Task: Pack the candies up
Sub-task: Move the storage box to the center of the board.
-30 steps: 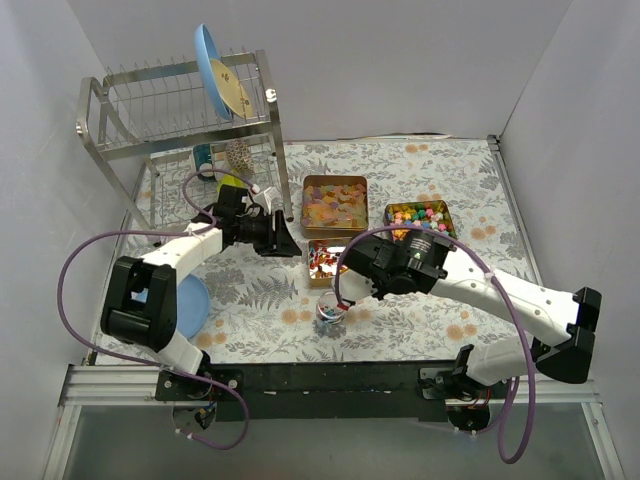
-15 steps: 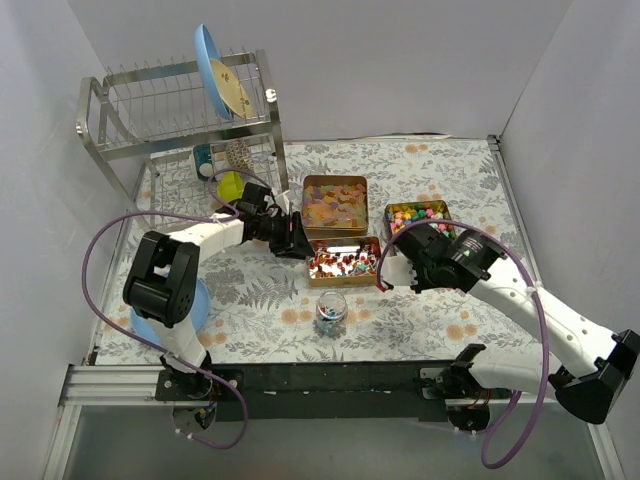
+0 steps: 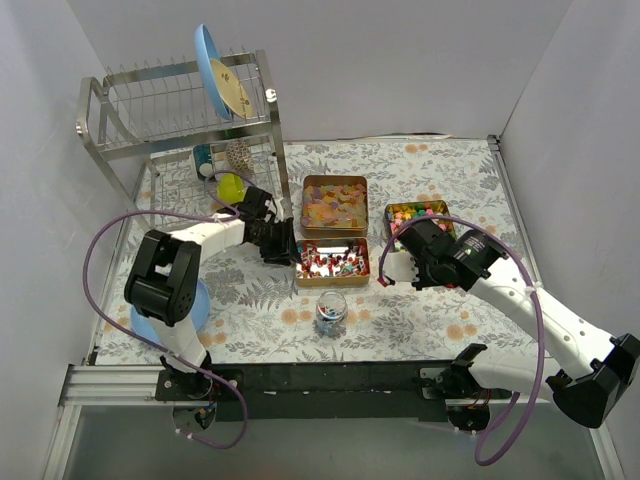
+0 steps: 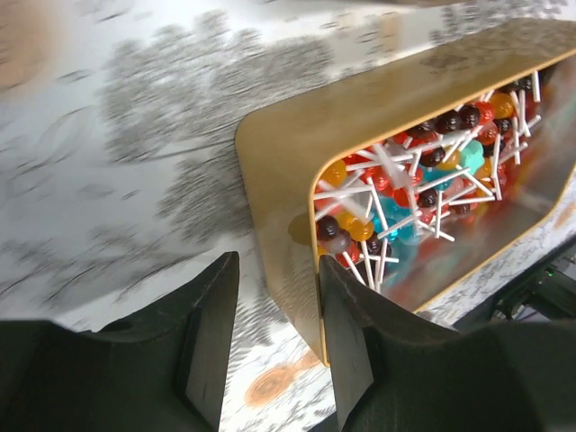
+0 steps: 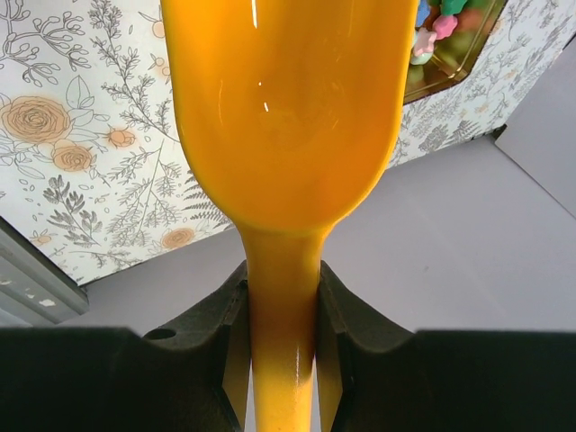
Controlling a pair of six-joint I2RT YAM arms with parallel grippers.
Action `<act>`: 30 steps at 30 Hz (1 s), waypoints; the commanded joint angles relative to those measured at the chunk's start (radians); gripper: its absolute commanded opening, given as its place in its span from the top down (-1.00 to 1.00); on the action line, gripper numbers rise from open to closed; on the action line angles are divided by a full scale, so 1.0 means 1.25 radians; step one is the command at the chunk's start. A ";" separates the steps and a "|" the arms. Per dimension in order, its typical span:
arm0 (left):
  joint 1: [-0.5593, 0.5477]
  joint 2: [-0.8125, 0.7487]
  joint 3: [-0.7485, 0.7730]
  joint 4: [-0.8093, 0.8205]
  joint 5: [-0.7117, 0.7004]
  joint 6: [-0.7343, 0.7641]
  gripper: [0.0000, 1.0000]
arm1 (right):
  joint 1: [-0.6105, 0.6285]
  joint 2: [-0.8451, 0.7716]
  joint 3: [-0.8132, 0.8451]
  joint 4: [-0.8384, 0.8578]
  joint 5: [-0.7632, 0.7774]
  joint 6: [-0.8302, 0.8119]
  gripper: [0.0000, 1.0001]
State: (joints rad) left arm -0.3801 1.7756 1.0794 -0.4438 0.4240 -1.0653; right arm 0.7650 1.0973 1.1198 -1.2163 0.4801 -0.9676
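Three open tins hold the candies: pale orange-yellow pieces (image 3: 334, 205), multicoloured nuggets (image 3: 417, 214), and red-blue-white pieces on sticks (image 3: 333, 262). A glass jar (image 3: 330, 312) in front of them holds a few candies. My left gripper (image 3: 284, 248) is open at the left end of the front tin. In the left wrist view its jaws (image 4: 276, 270) straddle the tin's gold wall (image 4: 288, 180), one finger (image 4: 346, 333) inside the rim. My right gripper (image 3: 393, 268) is shut on the orange scoop (image 5: 288, 117), which looks empty, near the nugget tin (image 5: 441, 22).
A steel dish rack (image 3: 180, 110) with a blue plate (image 3: 210, 65) stands at the back left. A yellow-green cup (image 3: 230, 185) sits under it. Another blue plate (image 3: 190, 305) lies beside the left arm's base. Grey walls close in both sides.
My right arm has swung right from the jar to beside the nugget tin. My left gripper has come down at the front tin, which has shifted slightly.
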 commanded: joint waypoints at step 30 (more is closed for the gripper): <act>-0.072 -0.288 0.033 0.116 0.148 0.215 0.09 | -0.355 -0.046 0.028 0.144 -0.111 0.231 0.97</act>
State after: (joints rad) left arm -0.4126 1.3384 1.0573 -0.3496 0.5884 -0.7998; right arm 0.4404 1.0248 1.0851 -1.0908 0.4332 -0.8280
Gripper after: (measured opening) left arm 0.454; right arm 0.348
